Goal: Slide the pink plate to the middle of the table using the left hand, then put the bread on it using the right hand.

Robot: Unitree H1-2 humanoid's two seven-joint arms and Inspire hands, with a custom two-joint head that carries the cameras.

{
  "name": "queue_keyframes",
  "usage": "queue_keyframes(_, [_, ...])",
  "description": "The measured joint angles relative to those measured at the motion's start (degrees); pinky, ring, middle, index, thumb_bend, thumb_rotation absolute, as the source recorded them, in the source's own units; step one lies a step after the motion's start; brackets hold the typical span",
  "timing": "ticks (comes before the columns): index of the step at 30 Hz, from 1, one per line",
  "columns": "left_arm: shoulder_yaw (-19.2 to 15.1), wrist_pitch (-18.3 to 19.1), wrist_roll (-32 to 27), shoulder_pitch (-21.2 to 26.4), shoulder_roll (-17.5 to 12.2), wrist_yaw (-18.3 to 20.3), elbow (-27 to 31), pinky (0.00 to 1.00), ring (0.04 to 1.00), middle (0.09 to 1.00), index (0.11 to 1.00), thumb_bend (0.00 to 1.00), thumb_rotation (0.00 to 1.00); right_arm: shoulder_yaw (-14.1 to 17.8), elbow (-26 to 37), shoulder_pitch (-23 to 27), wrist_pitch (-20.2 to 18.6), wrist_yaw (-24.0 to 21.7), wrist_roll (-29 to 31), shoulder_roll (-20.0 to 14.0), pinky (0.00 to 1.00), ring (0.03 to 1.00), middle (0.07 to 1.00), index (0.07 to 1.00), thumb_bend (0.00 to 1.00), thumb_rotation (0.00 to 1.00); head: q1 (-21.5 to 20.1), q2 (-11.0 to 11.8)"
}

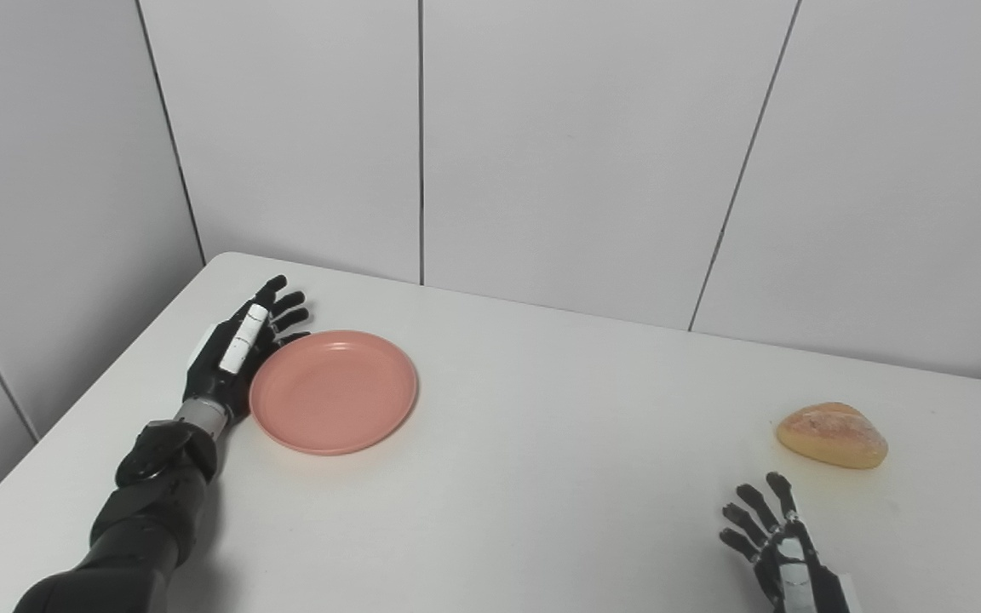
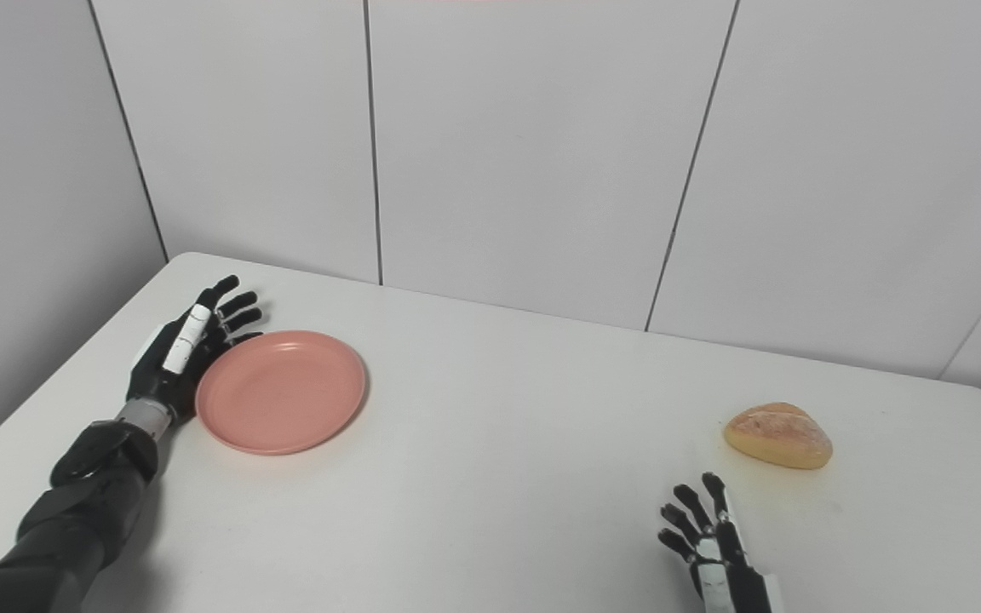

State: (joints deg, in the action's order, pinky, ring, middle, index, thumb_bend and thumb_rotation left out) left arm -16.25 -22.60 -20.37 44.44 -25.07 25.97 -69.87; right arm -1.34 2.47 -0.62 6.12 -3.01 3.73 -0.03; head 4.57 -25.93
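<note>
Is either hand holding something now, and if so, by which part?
Nothing is held. The left hand lies open beside the pink plate, at its left rim. The right hand is open, short of the bread.

Looks like a bare lab or test cell: plain white desk (image 1: 542, 443) boxed in by grey-white wall panels (image 1: 584, 145) with dark seams, nothing homely, only black robot arms (image 1: 150, 502) reaching in.

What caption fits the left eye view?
Left hand open beside plate; right hand open near bread.
</note>
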Motion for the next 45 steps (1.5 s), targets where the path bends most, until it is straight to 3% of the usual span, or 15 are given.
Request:
queue_keyframes(5, [0.3,1.8,0.3,-0.7,2.1,-0.5,3.5,0.77,0.845,0.839,0.849,0.91,0.69,-0.2,0.1,0.0,0.0,0.0,0.0,0.0,0.82,0.854,0.896,0.972,0.86,0.97,0.0,0.0])
queue_keyframes(18, [2.6,6.8,0.7,-4.7,4.0,-1.6,13.2,0.83,0.872,0.853,0.87,0.9,0.71,-0.4,0.1,-0.1,0.0,-0.2,0.0,0.0,0.82,0.845,0.89,0.972,0.86,0.96,-0.4,-0.2])
queue_keyframes(24, [3.3,8.2,1.7,-6.3,5.7,-3.8,17.2,0.87,0.884,0.843,0.864,0.89,0.71,-0.5,0.1,-0.1,0.0,-0.2,0.0,0.0,0.82,0.846,0.892,0.971,0.88,0.96,-0.4,-0.3])
queue_keyframes(26, [3.4,8.2,1.8,-6.5,6.2,-5.0,17.8,0.94,0.897,0.844,0.855,0.87,0.7,-0.6,0.1,0.0,0.0,-0.2,0.0,0.0,0.82,0.846,0.895,0.974,0.87,0.96,-0.4,-0.3])
queue_keyframes(45, [5.0,13.7,3.5,-12.5,13.1,-12.8,32.9,0.99,0.904,0.874,0.834,0.89,0.71,-1.2,0.1,0.0,0.0,-0.2,-1.4,-0.2,0.82,0.842,0.894,0.983,0.85,0.97,-1.0,-0.4])
